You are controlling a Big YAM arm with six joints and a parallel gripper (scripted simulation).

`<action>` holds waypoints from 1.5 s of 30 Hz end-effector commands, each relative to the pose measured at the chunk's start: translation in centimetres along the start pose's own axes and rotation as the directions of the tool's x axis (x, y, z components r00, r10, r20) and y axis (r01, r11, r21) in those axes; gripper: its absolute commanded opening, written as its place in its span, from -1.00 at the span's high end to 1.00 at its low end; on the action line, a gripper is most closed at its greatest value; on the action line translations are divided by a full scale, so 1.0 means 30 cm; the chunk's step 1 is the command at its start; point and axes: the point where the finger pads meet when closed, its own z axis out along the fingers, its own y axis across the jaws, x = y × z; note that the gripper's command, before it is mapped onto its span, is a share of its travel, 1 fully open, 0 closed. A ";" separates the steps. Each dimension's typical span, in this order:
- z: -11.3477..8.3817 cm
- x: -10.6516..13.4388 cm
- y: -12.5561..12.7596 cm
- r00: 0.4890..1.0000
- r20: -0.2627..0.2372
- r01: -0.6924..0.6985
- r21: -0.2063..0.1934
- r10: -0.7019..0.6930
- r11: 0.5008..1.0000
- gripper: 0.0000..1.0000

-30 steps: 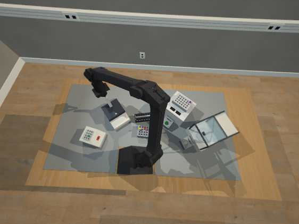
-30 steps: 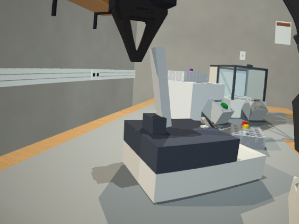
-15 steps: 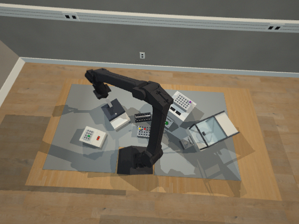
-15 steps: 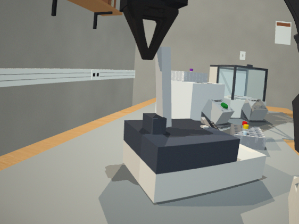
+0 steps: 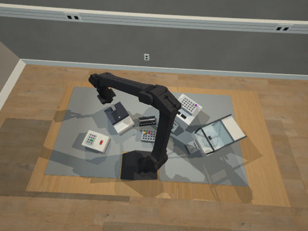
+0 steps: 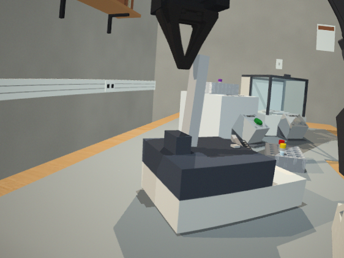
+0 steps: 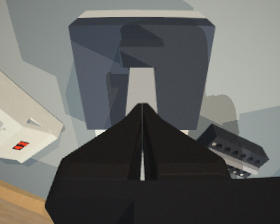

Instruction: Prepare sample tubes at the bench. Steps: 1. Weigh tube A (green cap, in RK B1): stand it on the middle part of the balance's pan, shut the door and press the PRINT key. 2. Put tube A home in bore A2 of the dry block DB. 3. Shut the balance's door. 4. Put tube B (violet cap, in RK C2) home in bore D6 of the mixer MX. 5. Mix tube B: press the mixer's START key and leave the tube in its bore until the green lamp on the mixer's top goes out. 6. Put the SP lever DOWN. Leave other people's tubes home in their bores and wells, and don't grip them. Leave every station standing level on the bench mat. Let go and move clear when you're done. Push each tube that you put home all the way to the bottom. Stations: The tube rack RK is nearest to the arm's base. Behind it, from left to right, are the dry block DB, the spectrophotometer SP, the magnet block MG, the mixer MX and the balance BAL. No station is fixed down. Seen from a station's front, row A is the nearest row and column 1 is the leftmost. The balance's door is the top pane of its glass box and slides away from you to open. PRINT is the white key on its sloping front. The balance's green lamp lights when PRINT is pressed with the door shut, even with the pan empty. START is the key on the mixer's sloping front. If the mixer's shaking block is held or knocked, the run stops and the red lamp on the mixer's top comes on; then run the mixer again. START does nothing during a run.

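My gripper point(image 6: 184, 67) point(image 7: 142, 111) is shut and empty, its fingertips beside the top of the grey SP lever point(image 6: 199, 98) point(image 7: 142, 87). Whether they touch is unclear. The lever stands up steeply from the dark top of the spectrophotometer point(image 5: 123, 127) point(image 6: 239, 209). A green cap point(image 5: 91, 140) sits in the dry block point(image 5: 103, 146) at left. A violet cap point(image 5: 195, 105) point(image 6: 220, 80) sits in the right of the mixer's grid; the mixer point(image 5: 189, 120) point(image 6: 209, 114) shows no lit lamp. The glass door of the balance point(image 5: 233, 129) looks shut.
The rack point(image 5: 151, 140) point(image 6: 295, 165) holds a yellow cap point(image 5: 143, 132) point(image 6: 283, 146) and a red cap point(image 5: 149, 133) point(image 6: 281, 141). The magnet block point(image 5: 147, 124) point(image 7: 235, 150) lies right of the spectrophotometer. My forearm passes over the back of the bench.
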 end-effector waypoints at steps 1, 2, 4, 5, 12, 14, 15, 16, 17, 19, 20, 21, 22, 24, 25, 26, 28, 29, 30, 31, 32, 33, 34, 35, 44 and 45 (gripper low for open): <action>-0.054 -0.014 0.017 0.999 0.049 -0.010 -0.003 0.010 1.000 1.00; -0.055 -0.009 0.019 0.999 0.049 -0.009 -0.002 0.009 1.000 1.00; -0.044 0.002 0.024 0.999 0.042 -0.006 -0.001 0.006 1.000 1.00; -0.044 0.002 0.024 0.999 0.042 -0.006 -0.001 0.006 1.000 1.00; -0.058 0.026 0.019 0.999 0.049 -0.009 -0.002 0.009 1.000 1.00; -0.059 0.035 0.019 0.999 0.049 -0.009 -0.002 0.009 1.000 1.00; -0.059 0.040 0.019 0.999 0.049 -0.009 -0.002 0.009 1.000 1.00; -0.059 0.044 0.017 0.999 0.048 -0.010 -0.003 0.010 1.000 1.00; -0.058 0.049 0.014 0.999 0.047 -0.012 -0.003 0.012 1.000 1.00; -0.057 0.057 0.012 0.999 0.046 -0.014 -0.004 0.014 1.000 1.00; -0.051 0.063 0.017 0.999 0.042 -0.010 -0.003 0.011 1.000 1.00; -0.049 0.068 0.022 0.999 0.040 -0.007 -0.002 0.007 1.000 1.00; -0.049 0.068 0.022 0.999 0.040 -0.007 -0.002 0.007 1.000 1.00; -0.020 0.078 0.035 1.000 0.022 0.005 0.002 -0.005 1.000 1.00; -0.049 0.077 0.024 0.999 0.040 -0.004 -0.001 0.004 1.000 1.00; -0.063 0.080 0.019 0.999 0.048 -0.009 -0.003 0.009 1.000 1.00; -0.062 0.089 0.017 0.999 0.047 -0.011 -0.003 0.011 1.000 1.00; -0.062 0.093 0.015 0.999 0.047 -0.012 -0.004 0.012 1.000 1.00; -0.061 0.097 0.013 0.999 0.046 -0.013 -0.004 0.013 1.000 1.00; -0.062 0.102 0.013 0.999 0.046 -0.013 -0.004 0.013 1.000 1.00; -0.063 0.106 0.015 0.999 0.047 -0.012 -0.004 0.012 1.000 1.00; -0.065 0.111 0.018 0.999 0.047 -0.010 -0.003 0.010 1.000 1.00; -0.065 0.115 0.019 0.999 0.048 -0.009 -0.003 0.009 1.000 1.00; -0.066 0.120 0.019 0.999 0.048 -0.009 -0.003 0.009 1.000 1.00; -0.056 0.112 0.001 0.999 0.035 -0.012 -0.005 0.012 1.000 1.00; -0.056 0.112 0.001 0.999 0.035 -0.012 -0.005 0.012 1.000 1.00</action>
